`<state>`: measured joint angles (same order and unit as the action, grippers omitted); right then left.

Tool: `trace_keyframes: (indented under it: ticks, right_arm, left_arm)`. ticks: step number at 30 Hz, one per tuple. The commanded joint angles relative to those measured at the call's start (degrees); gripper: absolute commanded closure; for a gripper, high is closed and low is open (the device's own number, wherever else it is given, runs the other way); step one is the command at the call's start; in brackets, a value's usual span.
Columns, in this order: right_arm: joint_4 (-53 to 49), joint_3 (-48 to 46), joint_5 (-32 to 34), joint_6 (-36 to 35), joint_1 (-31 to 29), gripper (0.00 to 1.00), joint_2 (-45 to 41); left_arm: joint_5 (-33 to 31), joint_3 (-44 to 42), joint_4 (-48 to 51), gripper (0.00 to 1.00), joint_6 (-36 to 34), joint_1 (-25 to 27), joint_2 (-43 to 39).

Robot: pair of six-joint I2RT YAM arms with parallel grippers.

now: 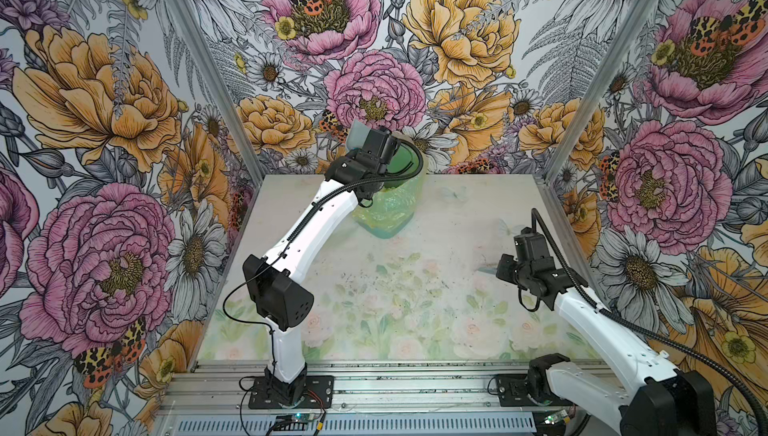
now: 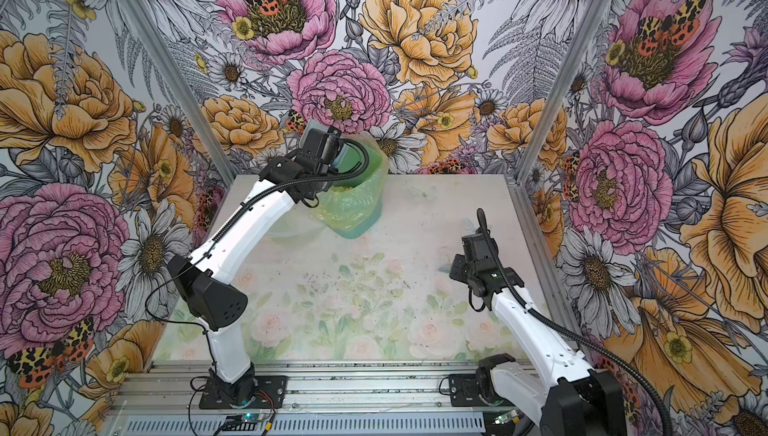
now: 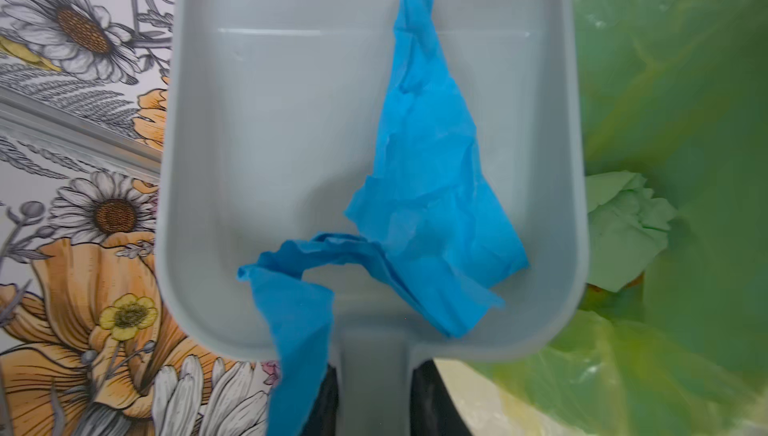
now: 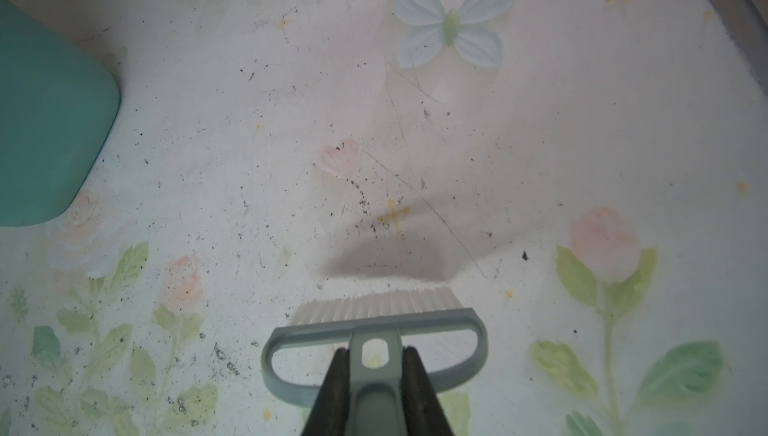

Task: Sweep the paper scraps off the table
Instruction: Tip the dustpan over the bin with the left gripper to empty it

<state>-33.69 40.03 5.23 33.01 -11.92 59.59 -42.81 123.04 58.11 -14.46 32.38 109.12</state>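
1. The dustpan [image 3: 270, 142] is smooth grey plastic with a soft satin sheen.
2. The blue paper scrap [image 3: 432, 188] is thin, matt and heavily creased; the pale green scrap [image 3: 623, 221] looks like the same crumpled matt paper.
3. The bin liner [image 3: 685, 80] is thin, translucent green plastic film, wrinkled and faintly glossy; the bin [image 4: 45, 122] is smooth matt teal plastic.
4. The table [image 4: 540, 142] has a matt printed surface, scratched and speckled with dark grit.
5. The brush [image 4: 374, 323] has a smooth grey-blue plastic handle and fine pale bristles.
6. The frame rails [image 1: 415, 388] are grooved silvery metal.

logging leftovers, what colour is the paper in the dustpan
Bright blue: the paper scrap lies in the grey dustpan, clearest in the left wrist view.
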Motion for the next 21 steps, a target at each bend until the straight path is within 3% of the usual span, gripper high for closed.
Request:
trace_keyframes:
  ticks: [1, 7, 12, 21]
  right_arm:
    - [1.3, 0.0, -0.7, 1.2, 0.3, 1.0, -0.6]
    - [1.3, -0.5, -0.6, 1.7, 0.1, 1.0, -1.2]
    - [1.3, -0.6, -0.4, 1.6, 0.2, 1.0, -1.3]
    - [1.3, -1.0, -0.3, 1.3, 0.2, 1.0, -1.1]
  left_arm:
    - [-9.3, 3.4, -1.2, 0.82, -7.6, -0.1, 2.0]
    - [-15.7, 4.6, -3.7, 0.82, -16.2, 0.3, 5.2]
    - [-15.7, 5.1, -4.3, 0.82, -18.4, 0.5, 5.5]
    - [-19.8, 1.6, -10.8, 0.81, -29.0, 1.4, 4.7]
